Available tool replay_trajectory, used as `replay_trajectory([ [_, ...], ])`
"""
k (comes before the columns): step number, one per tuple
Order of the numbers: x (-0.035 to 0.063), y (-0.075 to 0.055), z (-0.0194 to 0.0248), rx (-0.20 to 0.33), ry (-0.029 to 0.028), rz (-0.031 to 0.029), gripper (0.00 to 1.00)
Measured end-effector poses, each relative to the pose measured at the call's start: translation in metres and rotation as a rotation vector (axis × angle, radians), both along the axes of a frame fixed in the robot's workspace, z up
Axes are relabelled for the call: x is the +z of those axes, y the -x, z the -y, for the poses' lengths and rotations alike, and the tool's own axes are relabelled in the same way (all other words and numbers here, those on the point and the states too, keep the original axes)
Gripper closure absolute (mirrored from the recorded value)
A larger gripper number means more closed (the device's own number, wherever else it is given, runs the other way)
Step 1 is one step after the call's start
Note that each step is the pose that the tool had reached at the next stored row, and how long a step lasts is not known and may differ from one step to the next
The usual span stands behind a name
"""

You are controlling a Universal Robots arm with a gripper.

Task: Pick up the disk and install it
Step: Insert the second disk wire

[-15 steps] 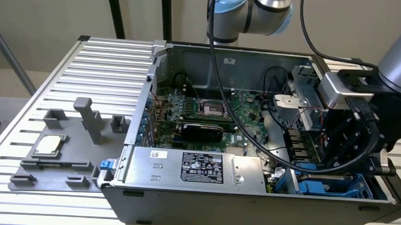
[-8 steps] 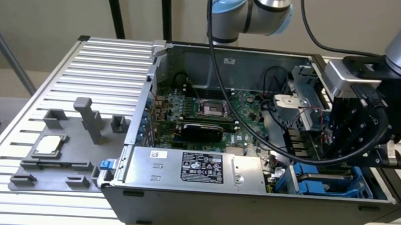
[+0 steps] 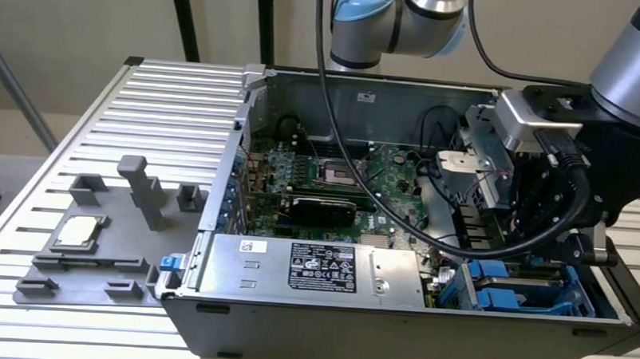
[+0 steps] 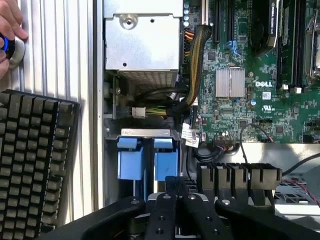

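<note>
fingers [image 4: 175,187]: black metal, together | disk [image 4: 147,157]: blue plastic rails, in bay

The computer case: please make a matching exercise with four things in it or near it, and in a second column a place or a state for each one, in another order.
Things:
1. chip
2. silver box
3. blue rails
4. gripper

Places or states:
A. inside the case, along the wall nearest the exterior camera
B. shut
C. on the grey fixture, outside the case
D. in the case's near corner at the exterior view's right

Pairs: 1-C, 2-A, 3-D, 4-B
</note>
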State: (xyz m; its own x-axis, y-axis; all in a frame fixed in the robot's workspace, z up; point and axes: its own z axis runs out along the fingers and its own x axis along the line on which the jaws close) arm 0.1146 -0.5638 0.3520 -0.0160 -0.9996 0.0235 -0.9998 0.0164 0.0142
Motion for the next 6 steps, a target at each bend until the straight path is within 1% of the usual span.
replay_trajectory([
  [6,0.0000,0.0000,0.0000,0.000,-0.0004,0.0000,0.89],
])
